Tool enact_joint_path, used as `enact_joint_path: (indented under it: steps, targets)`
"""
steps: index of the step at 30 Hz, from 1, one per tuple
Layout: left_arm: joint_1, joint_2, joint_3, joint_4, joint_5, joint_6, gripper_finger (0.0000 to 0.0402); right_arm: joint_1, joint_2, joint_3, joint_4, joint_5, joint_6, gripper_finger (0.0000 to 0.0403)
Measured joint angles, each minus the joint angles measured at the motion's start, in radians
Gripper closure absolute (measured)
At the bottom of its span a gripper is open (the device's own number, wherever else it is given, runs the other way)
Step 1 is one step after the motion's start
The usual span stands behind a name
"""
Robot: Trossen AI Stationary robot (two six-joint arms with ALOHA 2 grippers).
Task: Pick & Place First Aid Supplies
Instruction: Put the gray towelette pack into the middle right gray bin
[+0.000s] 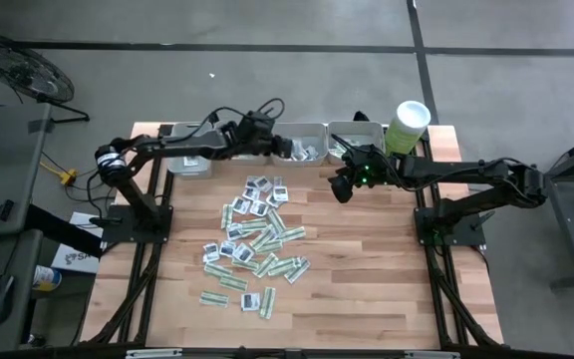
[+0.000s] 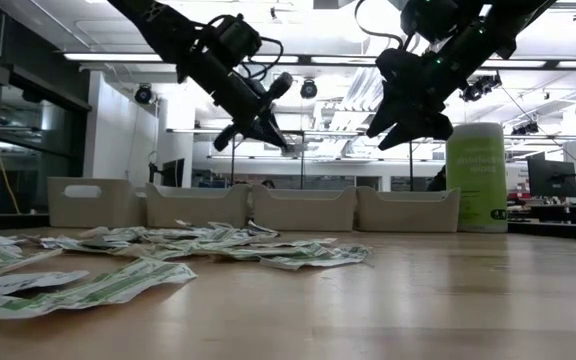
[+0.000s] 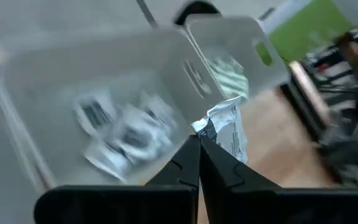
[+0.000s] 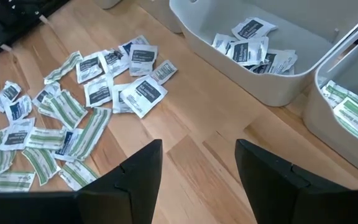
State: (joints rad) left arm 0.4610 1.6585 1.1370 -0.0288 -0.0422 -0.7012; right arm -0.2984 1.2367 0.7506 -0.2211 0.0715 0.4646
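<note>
Holding one squarish white sachet (image 3: 227,127) pinched in the closed left end effector (image 3: 199,149), raised above the middle grey tray (image 3: 114,62), where similar white sachets (image 3: 120,130) with dark marks already lie. Hanging from the fingertips, with its lower corner pointing toward the tray's inside, close to the wall shared with the next tray (image 3: 241,37) holding green strips. Probably needing only a release directly over the tray. Hovering with fingers wide apart and empty, the right end effector (image 4: 197,165) above bare counter (image 4: 210,134) beside the trays. Lying ahead of it and well apart, the main pile of sachets (image 1: 257,239) on the counter's middle.
</note>
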Motion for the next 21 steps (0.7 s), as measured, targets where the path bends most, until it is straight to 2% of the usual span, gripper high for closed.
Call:
enact_joint_path:
  steps: [4,15,21]
  targets:
    - [0.027,0.0,0.01,-0.003,-0.065,0.044,0.0401,-0.003,0.0,0.0,0.0,0.0,-0.002,0.0206]
    - [0.097,0.081,0.011,0.025,-0.008,0.033,0.0401,-0.003,0.0,0.0,0.009,0.038,-0.03,0.0206]
    - [0.095,0.15,0.085,-0.007,-0.007,0.054,0.0401,-0.003,0.0,0.0,0.008,0.038,-0.046,0.0206]
